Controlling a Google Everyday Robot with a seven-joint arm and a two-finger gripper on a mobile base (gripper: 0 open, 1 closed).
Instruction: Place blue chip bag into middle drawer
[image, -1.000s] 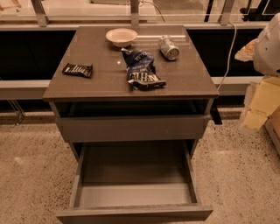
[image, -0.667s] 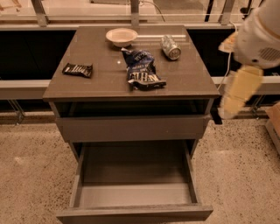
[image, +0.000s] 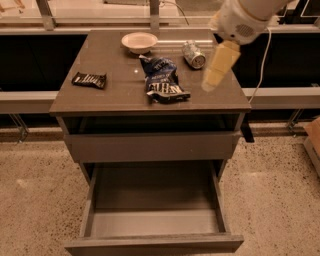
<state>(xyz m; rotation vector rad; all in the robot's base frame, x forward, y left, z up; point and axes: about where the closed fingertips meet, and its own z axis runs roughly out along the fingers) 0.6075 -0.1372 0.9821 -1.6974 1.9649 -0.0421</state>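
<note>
White arm enters from upper right; cream gripper (image: 214, 72) hangs tilted above the brown tabletop's (image: 110, 97) right side, fully open. Crumpled glossy dark blue chip bag (image: 162, 80) lies mid-tabletop. Matte grey boxy middle drawer (image: 155, 222) stands open, lower frame

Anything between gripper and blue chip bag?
Nothing: camera view shows bare cabinet top between the blue chip bag and the gripper to its right; silver can lies behind.
</note>
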